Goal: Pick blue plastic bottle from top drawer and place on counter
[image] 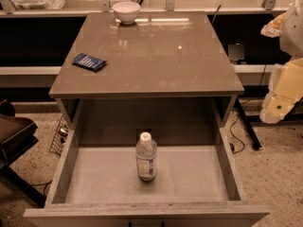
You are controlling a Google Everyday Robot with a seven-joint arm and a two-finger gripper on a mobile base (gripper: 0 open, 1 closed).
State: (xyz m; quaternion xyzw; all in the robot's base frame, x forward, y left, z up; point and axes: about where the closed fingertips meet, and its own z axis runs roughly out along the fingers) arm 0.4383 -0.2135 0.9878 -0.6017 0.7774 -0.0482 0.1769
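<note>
The blue plastic bottle stands upright on the pale floor of the open top drawer, near the middle and towards the back. It is clear, with a white cap and a bluish-grey label band. The counter is the glossy brown-grey slab above the drawer. My gripper is at the right edge of the view, beside the counter's right side. It is well apart from the bottle and holds nothing that I can see.
A white bowl stands at the counter's back edge. A flat dark blue packet lies at its left side. A dark chair is left of the drawer. Cables and a stand leg lie on the floor at the right.
</note>
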